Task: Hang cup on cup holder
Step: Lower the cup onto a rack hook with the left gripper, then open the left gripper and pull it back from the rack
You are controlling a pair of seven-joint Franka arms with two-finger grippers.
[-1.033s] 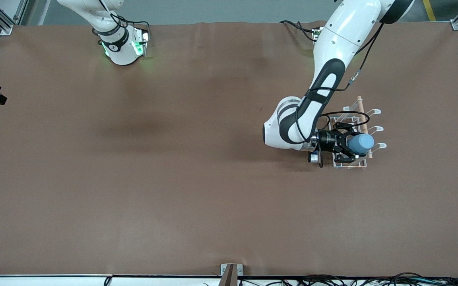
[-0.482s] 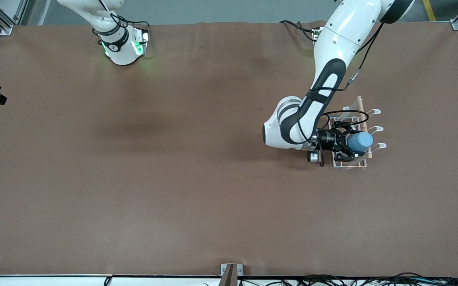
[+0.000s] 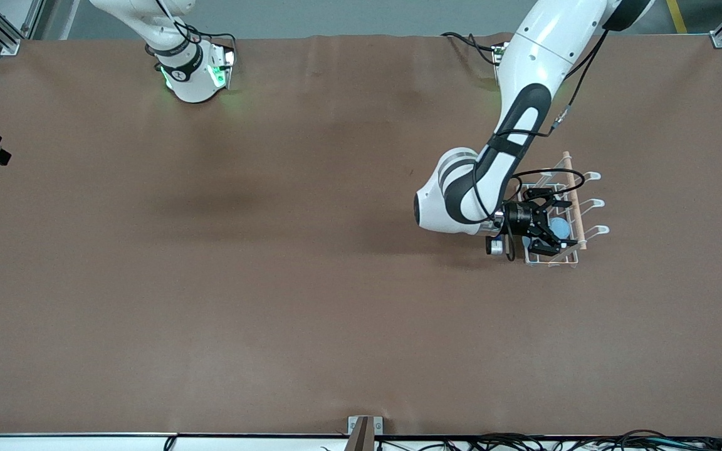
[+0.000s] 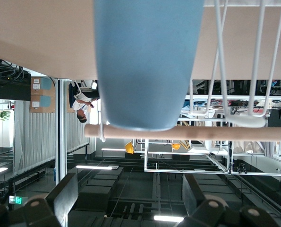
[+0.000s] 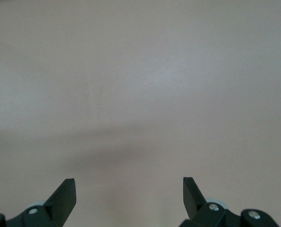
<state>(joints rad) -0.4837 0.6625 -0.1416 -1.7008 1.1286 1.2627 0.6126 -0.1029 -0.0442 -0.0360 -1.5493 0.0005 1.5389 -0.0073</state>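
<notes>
1. Toward the left arm's end of the brown table (image 3: pixel 273 282), the white wire cup holder with its light wooden rod (image 3: pixel 571 207) stands well in from the edges, and the small matte light-blue tumbler (image 3: pixel 560 227) sits within it, upturned over a prong, its base just at the rod in the left wrist view (image 4: pixel 145 61).
2. The left gripper (image 3: pixel 552 227) is level with the holder and the cup, fingers (image 4: pixel 64 196) spread wide on either side of the cup and touching nothing.
3. The step in hand appears to be the release and retreat: done well, the gripper would draw straight back along its own line, fingers kept wide of the cup wall and wire loops.
4. Any sideways drift could nudge the cup off its prong or drag the light rack.
5. The right gripper (image 5: pixel 129 189) waits, open and empty, over bare table.
</notes>
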